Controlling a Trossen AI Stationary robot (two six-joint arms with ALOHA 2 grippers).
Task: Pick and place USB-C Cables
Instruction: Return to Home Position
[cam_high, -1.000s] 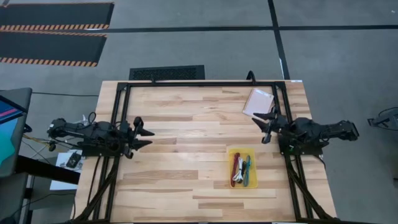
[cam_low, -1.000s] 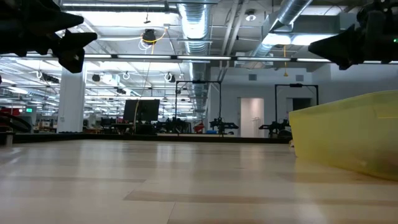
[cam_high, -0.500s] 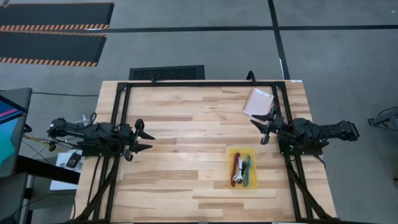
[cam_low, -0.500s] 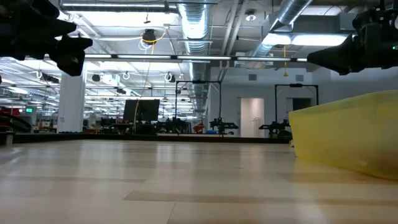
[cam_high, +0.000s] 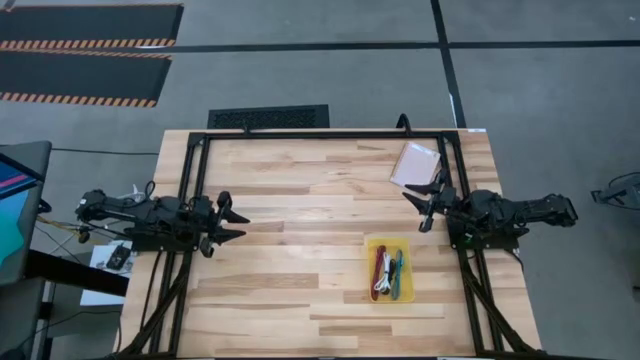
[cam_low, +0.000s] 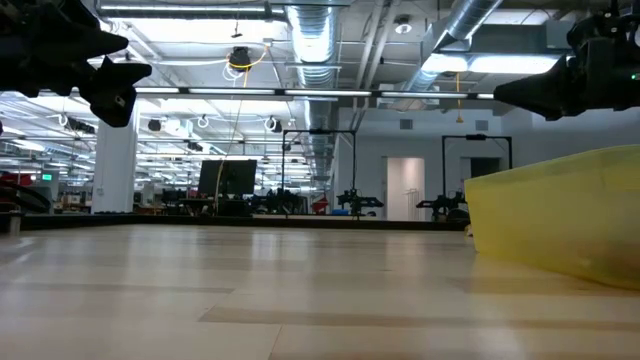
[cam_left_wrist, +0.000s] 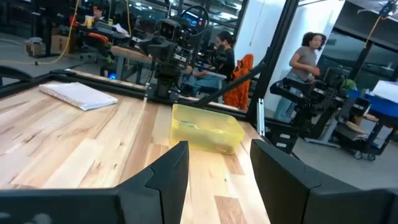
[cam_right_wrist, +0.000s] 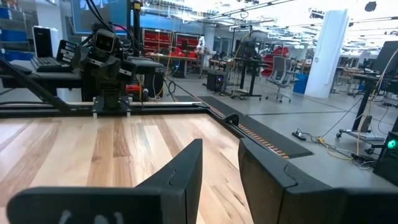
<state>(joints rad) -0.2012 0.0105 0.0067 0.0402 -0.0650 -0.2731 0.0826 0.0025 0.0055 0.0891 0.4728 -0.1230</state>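
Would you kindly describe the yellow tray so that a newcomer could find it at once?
Start at the wooden table and go to its right half, near the right arm. The yellow tray lies there, holding coloured cables, unlike the flat pale packet farther back.

No writing, label, brand or number is legible, not even on the yellow tray (cam_high: 369, 268) or pale packet (cam_high: 415, 164).

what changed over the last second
Very little: the left gripper and right gripper each shifted slightly at their sides of the table. Nothing was taken or let go. Both sets of fingers stay open, the cables stay in the yellow tray, and the pink packet is unmoved.
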